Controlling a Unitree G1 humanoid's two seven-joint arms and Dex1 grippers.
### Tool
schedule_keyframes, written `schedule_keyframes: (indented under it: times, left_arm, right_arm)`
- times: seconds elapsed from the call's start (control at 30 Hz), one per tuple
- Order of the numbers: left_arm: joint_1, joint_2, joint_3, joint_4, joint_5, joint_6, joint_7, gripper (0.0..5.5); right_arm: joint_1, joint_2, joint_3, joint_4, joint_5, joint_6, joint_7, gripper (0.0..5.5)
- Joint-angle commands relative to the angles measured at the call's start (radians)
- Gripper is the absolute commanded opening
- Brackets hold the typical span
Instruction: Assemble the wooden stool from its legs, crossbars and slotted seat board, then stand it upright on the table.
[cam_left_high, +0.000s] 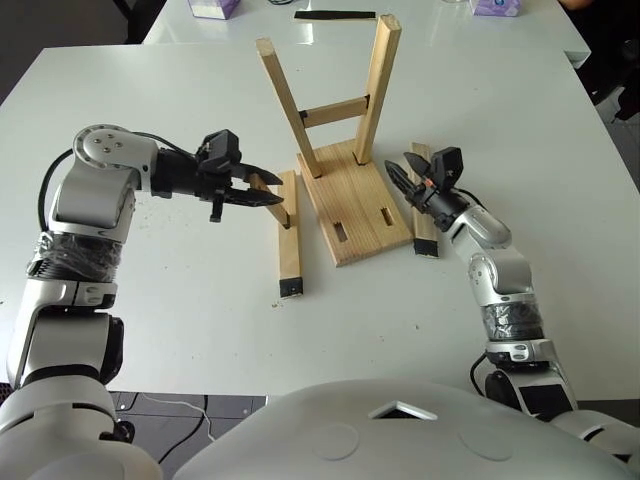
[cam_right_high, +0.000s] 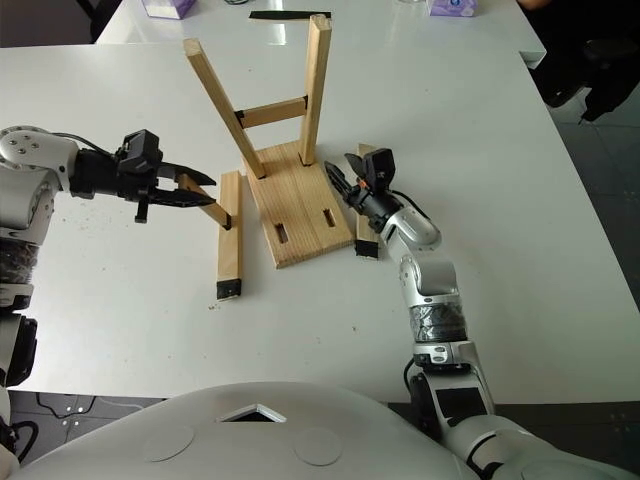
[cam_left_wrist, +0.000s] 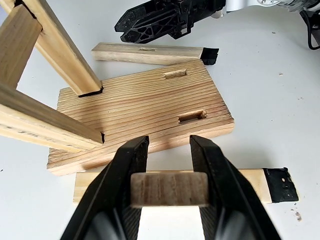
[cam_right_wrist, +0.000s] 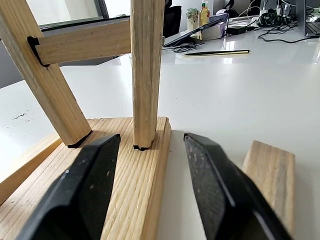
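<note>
The seat board (cam_left_high: 352, 218) lies flat on the table (cam_left_high: 140, 110), one leg pair (cam_left_high: 376, 90) standing in it; the left gripper (cam_left_high: 264, 193) is clamped on the crossbar (cam_left_wrist: 169, 189) of the loose leg (cam_left_high: 290, 245) beside it — light, stiff wood, probably best gripped near the joint — while the right gripper (cam_left_high: 404, 172) hovers, fingers apart.

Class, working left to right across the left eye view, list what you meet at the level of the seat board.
Left claw gripping a short wooden crossbar → pale wooden leg with a black tip → flat slotted wooden seat board → second black-tipped wooden leg.
</note>
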Motion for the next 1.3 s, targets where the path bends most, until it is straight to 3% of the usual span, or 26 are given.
schedule_keyframes:
  times: [0.03,0.47,0.73,1.27,1.3]
  left_arm:
    - [-0.013,-0.002,-0.046,0.005,0.040,-0.003,-0.020,1.31]
    - [-0.036,-0.028,-0.184,0.047,0.136,-0.076,-0.071,1.31]
    - [-0.067,-0.067,-0.238,0.215,0.168,-0.140,-0.125,1.31]
    - [-0.103,-0.037,-0.091,0.147,0.101,-0.158,-0.023,1.31]
    - [-0.100,-0.024,-0.076,0.135,0.095,-0.151,-0.022,1.60]
  right_arm:
    - [0.021,0.011,0.009,-0.016,-0.011,0.004,-0.013,2.36]
    - [0.040,0.055,-0.008,-0.006,-0.016,-0.007,-0.076,2.36]
    - [0.030,0.074,-0.014,0.008,-0.017,-0.009,-0.098,2.36]
    - [0.023,0.094,-0.041,0.002,0.005,-0.029,-0.110,2.36]
    - [0.026,0.093,-0.044,0.005,0.003,-0.032,-0.112,2.36]
